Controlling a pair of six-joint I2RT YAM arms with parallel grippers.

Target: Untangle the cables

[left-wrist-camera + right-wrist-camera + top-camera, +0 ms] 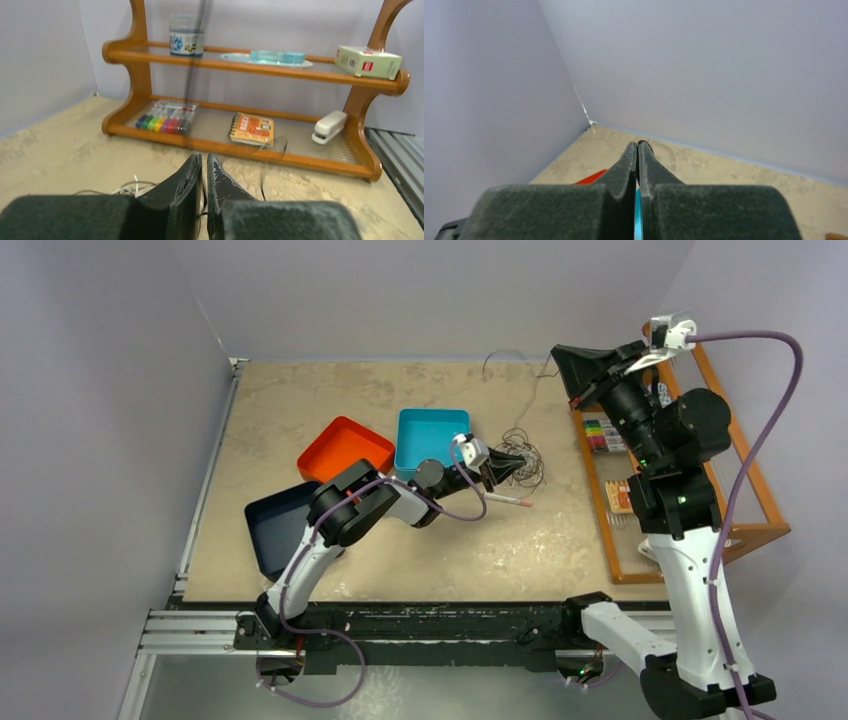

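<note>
The cables (524, 456) lie as a loopy bundle of thin dark and whitish wires right of the teal tray. My left gripper (503, 467) is raised above the bundle. In the left wrist view its jaws (204, 157) are almost closed with a thin wire between them, and whitish loops (127, 189) lie at the left. My right gripper (563, 364) is raised near the back wall, shut (638, 144) on a thin black cable end (646, 145). One strand (541, 398) runs from the bundle up to it and shows as a dark blurred line (192, 65).
A white-and-orange pen (506, 500) lies just in front of the bundle. An orange tray (343, 446), a teal tray (432, 436) and a dark blue tray (277, 525) stand at the left. A wooden shelf (752, 490) with markers, a notebook and a stapler lines the right edge.
</note>
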